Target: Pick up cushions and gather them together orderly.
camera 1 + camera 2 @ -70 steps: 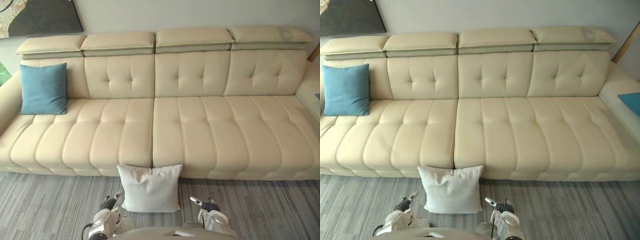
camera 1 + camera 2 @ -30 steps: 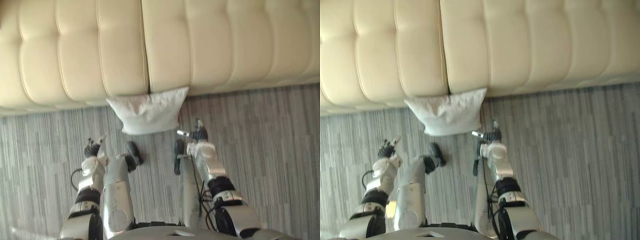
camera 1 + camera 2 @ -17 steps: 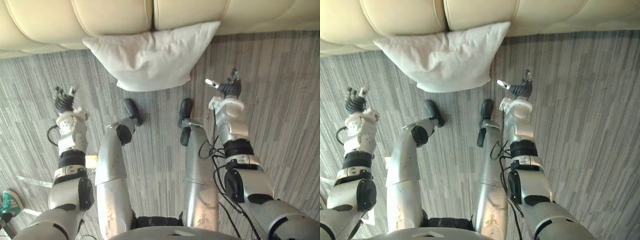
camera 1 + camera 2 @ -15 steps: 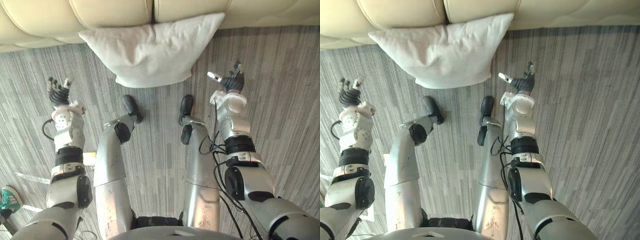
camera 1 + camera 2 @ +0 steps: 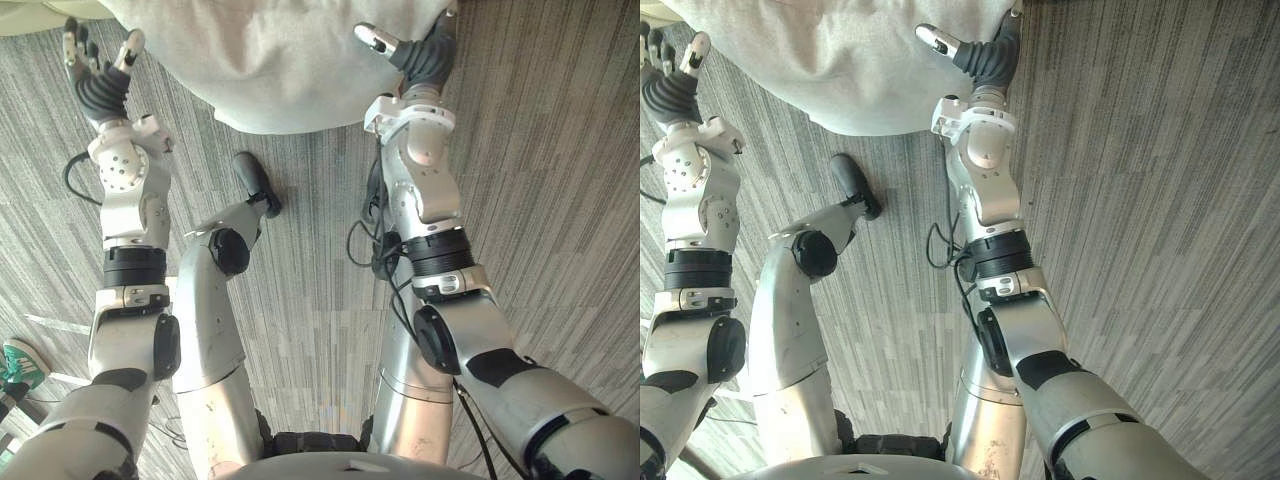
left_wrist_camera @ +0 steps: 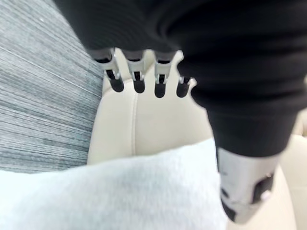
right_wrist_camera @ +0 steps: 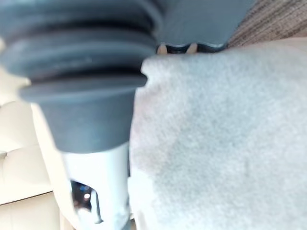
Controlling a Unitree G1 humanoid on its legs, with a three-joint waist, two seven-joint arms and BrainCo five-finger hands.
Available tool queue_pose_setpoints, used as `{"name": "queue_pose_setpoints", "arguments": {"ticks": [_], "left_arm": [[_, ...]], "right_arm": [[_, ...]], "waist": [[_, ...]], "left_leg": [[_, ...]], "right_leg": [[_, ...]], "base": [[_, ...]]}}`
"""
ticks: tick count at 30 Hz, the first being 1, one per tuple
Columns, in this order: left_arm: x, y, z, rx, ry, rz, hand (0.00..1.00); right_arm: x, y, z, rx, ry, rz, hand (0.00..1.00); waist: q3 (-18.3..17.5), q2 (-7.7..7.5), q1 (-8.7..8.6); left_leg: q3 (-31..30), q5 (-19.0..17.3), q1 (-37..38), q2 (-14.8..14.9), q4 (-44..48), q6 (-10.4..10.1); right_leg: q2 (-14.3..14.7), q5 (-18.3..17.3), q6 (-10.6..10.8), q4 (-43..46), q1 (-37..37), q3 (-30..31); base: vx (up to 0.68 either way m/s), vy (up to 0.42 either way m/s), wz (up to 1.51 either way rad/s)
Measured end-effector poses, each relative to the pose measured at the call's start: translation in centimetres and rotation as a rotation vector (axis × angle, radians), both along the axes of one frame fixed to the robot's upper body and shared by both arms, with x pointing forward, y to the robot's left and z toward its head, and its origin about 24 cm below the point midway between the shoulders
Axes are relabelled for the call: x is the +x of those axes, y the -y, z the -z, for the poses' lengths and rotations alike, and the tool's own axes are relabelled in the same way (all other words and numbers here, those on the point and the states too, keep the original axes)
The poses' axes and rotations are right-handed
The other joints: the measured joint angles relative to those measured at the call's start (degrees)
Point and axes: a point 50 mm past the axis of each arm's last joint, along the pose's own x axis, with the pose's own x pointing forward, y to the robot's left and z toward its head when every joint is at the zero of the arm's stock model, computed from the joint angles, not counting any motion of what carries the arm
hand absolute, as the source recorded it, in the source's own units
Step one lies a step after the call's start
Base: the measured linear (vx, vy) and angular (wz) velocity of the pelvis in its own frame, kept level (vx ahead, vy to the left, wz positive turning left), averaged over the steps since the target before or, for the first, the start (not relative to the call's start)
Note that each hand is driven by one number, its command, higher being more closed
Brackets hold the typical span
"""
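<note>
Both arms have reached forward to flank the white cushion on the carpet against the sofa, left hand spread wide, right hand grip unreadable; lifting looks next.

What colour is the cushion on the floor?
The cushion is plain white, clearest in the left eye view.

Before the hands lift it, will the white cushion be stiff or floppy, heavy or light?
The cushion is probably soft and floppy: its surface is plump and creased, so it may sag if held by one corner. Being so puffy, it is likely light for its size. Its matte, fuzzy cloth should not slip easily.
</note>
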Motion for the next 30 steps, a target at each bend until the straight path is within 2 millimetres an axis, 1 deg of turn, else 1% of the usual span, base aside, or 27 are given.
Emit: {"name": "queue_pose_setpoints", "arguments": {"ticks": [1,3,5,9,11,12,15,17,19,22,23,27,30], "left_arm": [[0.1,0.3,-0.2,0.005,0.004,0.006,1.00],[0.3,1.8,-1.1,0.024,0.027,0.031,1.00],[0.4,2.8,-2.0,0.030,0.048,0.049,1.00],[0.4,4.0,-4.0,0.041,0.095,0.041,1.00],[0.8,4.5,-4.4,0.065,0.078,0.027,1.00],[0.9,4.6,-4.6,0.077,0.073,0.024,1.00],[0.9,4.8,-4.9,0.113,0.056,0.004,1.00],[0.8,4.3,-5.3,0.118,0.061,-0.013,1.00],[0.7,4.0,-5.5,0.120,0.066,-0.023,1.00],[0.7,3.9,-5.7,0.100,0.075,-0.016,1.00],[0.7,3.9,-5.7,0.084,0.077,-0.002,1.00],[0.6,4.2,-5.7,0.042,0.096,0.043,1.00],[0.3,4.7,-5.3,0.018,0.108,0.083,1.00]], "right_arm": [[0.0,-0.1,0.0,0.003,0.001,-0.004,1.00],[-0.2,-0.7,0.1,0.024,0.003,-0.022,1.00],[-0.4,-0.9,-0.2,0.042,0.022,-0.029,1.00],[-1.0,-1.7,-1.3,0.079,0.082,-0.064,1.00],[-1.0,-1.7,-1.4,0.091,0.089,-0.072,1.00],[-1.0,-1.7,-1.4,0.093,0.092,-0.073,1.00],[-0.9,-1.5,-1.4,0.134,0.081,-0.095,1.00],[-0.8,-1.1,-1.3,0.160,0.073,-0.102,1.00],[-0.8,-1.0,-1.2,0.167,0.069,-0.103,1.00],[-0.7,-0.9,-1.0,0.196,0.055,-0.123,1.00],[-0.6,-0.7,-0.6,0.208,0.041,-0.128,1.00],[-0.5,-0.6,-0.3,0.222,0.028,-0.139,1.00],[-0.4,-0.6,0.1,0.237,0.015,-0.157,1.00]], "waist": [[0.00,0.00,-0.09],[0.00,0.00,-0.35],[0.00,0.00,-0.35],[0.00,0.00,-0.23],[0.00,0.00,-0.17],[0.00,0.00,-0.25],[0.00,0.00,-0.21],[0.00,0.00,-0.22],[0.00,0.00,-0.20],[0.00,0.00,-0.25],[0.00,0.00,-0.24],[-0.01,0.00,-0.25],[-0.01,0.00,-0.42]], "left_leg": [[-0.16,0.02,-0.08,0.01,0.07,-0.02],[-1.06,0.04,-0.77,0.08,0.51,-0.25],[-1.20,0.10,-1.50,0.05,0.35,-0.86],[-2.08,1.63,-4.13,-0.20,-0.62,-1.43],[-2.99,2.53,-4.75,-0.25,-0.96,-1.22],[-3.18,2.80,-4.84,-0.37,-1.31,-1.44],[-3.42,3.47,-4.96,-0.50,-2.43,-2.24],[-3.42,4.08,-5.28,-0.73,-3.35,-2.23],[-3.90,4.56,-5.95,-0.69,-3.51,-2.75],[-4.11,4.90,-6.44,-0.33,-3.25,-2.21],[-4.22,4.91,-6.44,-0.29,-3.17,-2.21],[-4.32,4.90,-6.56,-0.19,-2.56,-2.20],[-4.46,4.81,-6.72,-0.08,-2.27,-2.19]], "right_leg": [[0.01,-0.03,-0.02,0.07,0.00,-0.12],[0.13,-0.37,-0.23,0.55,-0.22,-0.69],[0.03,-0.80,-0.40,0.80,-1.07,-0.94],[0.01,-0.80,-0.81,1.12,-3.63,-1.81],[-0.02,-0.78,-1.24,1.23,-3.77,-2.65],[-0.12,-0.81,-1.26,1.17,-3.78,-2.95],[-0.18,-0.87,-1.35,0.92,-4.14,-3.36],[-0.10,-0.67,-1.65,0.56,-4.71,-3.57],[0.19,-0.56,-1.79,0.46,-5.29,-3.80],[0.42,-0.39,-2.06,0.50,-5.57,-4.07],[0.43,-0.19,-2.35,0.55,-5.53,-4.17],[0.48,-0.18,-2.34,0.61,-5.53,-4.23],[0.49,-0.17,-2.35,0.83,-5.53,-4.25]], "base": [[-0.05,-0.002,0.00],[-0.06,-0.003,0.01],[-0.06,-0.004,0.09],[-0.07,-0.013,0.10],[-0.07,-0.030,0.11],[-0.06,-0.031,0.13],[-0.06,-0.030,0.10],[-0.08,-0.034,0.05],[-0.07,-0.035,-0.01],[-0.06,-0.038,-0.05],[-0.07,-0.045,-0.01],[-0.05,-0.031,-0.02],[-0.07,-0.030,-0.03]]}}
